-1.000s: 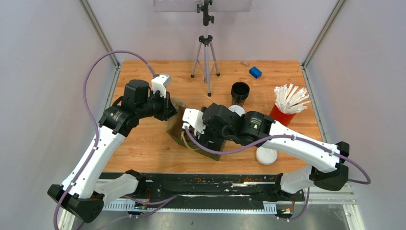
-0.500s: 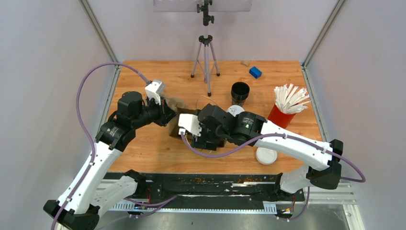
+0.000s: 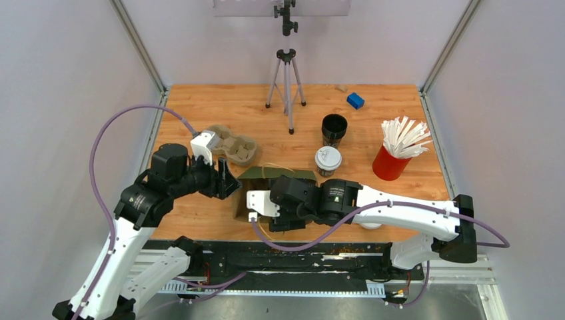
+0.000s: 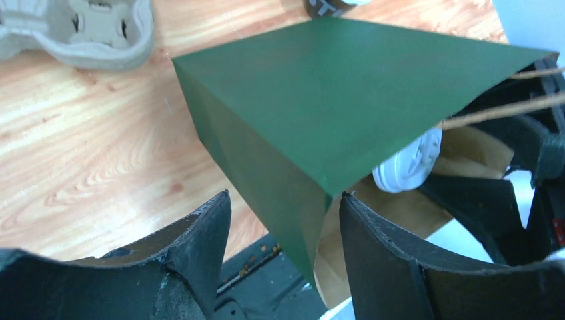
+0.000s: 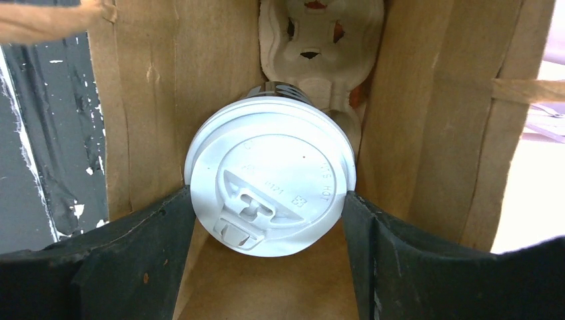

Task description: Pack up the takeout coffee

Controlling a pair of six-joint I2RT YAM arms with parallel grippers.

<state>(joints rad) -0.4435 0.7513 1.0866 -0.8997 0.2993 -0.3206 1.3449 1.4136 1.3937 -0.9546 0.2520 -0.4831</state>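
Note:
A green paper bag [image 3: 270,179] lies tipped on the table, its mouth facing the near edge. My right gripper [image 5: 266,197] reaches into it, shut on a takeout coffee cup [image 5: 270,183] at the rim of its white lid. A pulp carrier [image 5: 320,33] sits deeper in the bag. The same lid [image 4: 410,163] shows through the bag's mouth in the left wrist view. My left gripper [image 4: 283,200] is open, with the bag's corner edge [image 4: 313,220] loose between its fingers. A second lidded coffee cup [image 3: 328,160] stands behind the bag.
Another pulp carrier [image 3: 230,145] lies on the table behind my left gripper. Further back stand a stack of black lidless cups [image 3: 334,128], a red cup of stir sticks [image 3: 398,150], a blue block [image 3: 355,101] and a tripod [image 3: 286,67]. A loose white lid [image 3: 370,225] peeks out under the right arm.
Both arms and the bag moved toward the near edge. The left gripper opened and let go of the bag's rim. The carrier on the table came into view.

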